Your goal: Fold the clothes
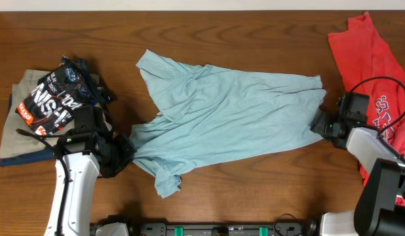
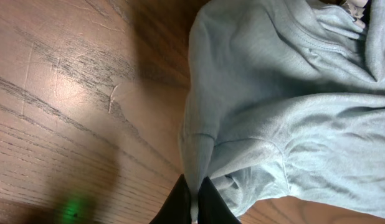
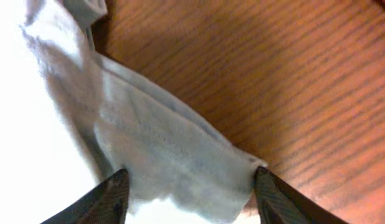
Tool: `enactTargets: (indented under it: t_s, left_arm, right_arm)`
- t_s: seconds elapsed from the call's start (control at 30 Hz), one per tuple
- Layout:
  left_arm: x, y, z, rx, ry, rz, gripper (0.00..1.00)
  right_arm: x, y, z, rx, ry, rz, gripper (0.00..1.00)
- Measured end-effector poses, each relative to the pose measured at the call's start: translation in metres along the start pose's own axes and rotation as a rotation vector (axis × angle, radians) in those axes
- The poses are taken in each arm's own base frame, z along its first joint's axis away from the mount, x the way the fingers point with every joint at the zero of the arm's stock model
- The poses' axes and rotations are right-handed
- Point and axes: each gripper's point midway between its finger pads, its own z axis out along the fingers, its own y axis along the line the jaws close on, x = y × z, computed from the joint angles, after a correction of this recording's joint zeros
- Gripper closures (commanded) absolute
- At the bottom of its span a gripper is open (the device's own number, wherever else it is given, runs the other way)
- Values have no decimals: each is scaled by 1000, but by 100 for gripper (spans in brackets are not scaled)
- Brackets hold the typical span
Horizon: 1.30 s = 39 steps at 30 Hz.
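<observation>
Brown wood-grain desk (image 1: 209, 39) carries everything. Across its middle the pale blue-grey T-shirt (image 1: 235, 111) lies crumpled and drawn out from left to right, with one point of cloth reaching toward the far edge and a flap trailing toward the near edge. A red T-shirt (image 1: 369, 56) lies at the far right corner and runs down the right edge, partly covered by the right arm and cut off by the picture's border. At the left edge a black printed shirt (image 1: 55, 98) sits bunched on a folded pile (image 1: 12, 134) of beige and dark cloth; what the pile is made of cannot be told. The left gripper (image 1: 124, 152) is at the T-shirt's left end, and its wrist view shows the jaws pinched tight on a narrow fold of the fabric. The right gripper (image 1: 318, 122) is at the T-shirt's right end. Its fingers (image 3: 114, 193) stand well apart with the hem lying between them, not yet clamped. Glare whitens the cloth on the left of that view.
</observation>
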Motion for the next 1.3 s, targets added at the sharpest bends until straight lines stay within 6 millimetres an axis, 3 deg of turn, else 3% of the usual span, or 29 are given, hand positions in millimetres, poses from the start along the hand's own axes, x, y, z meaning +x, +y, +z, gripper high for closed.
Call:
enactTargets:
  t_s: [0.17,0.23,0.43,0.63,0.7,0.8,0.93,1.13,1.3]
  left_arm:
    - [0,0,0,0,0,0,95]
    - [0,0,0,0,0,0,94]
    - [0,0,0,0,0,0,94]
    - [0,0,0,1,-1,1,94]
    - [-1,-1,0,5,-4,14,94]
    - [-4,-5,-3,17,-13,49,94]
    - [-19,-21,-27,58,-89,115,94]
    - [-39,-53,-91,133,-240,221,94]
    - [-49,-81,-160,199,-376,291,94]
  right_arm:
    - [0,-2,2,13,7,2,92]
    - [2,-2,2,12,13,1,99]
    - [8,-2,-1,10,38,5,99]
    - [35,-1,-21,-9,158,-16,99]
    - [33,2,-39,-17,181,-26,99]
    - [15,11,-71,-37,162,-43,99]
    - [-17,25,-124,-77,93,-62,99]
    - [-46,44,-200,-148,15,-101,99]
    - [-76,45,-267,-182,-98,-107,99]
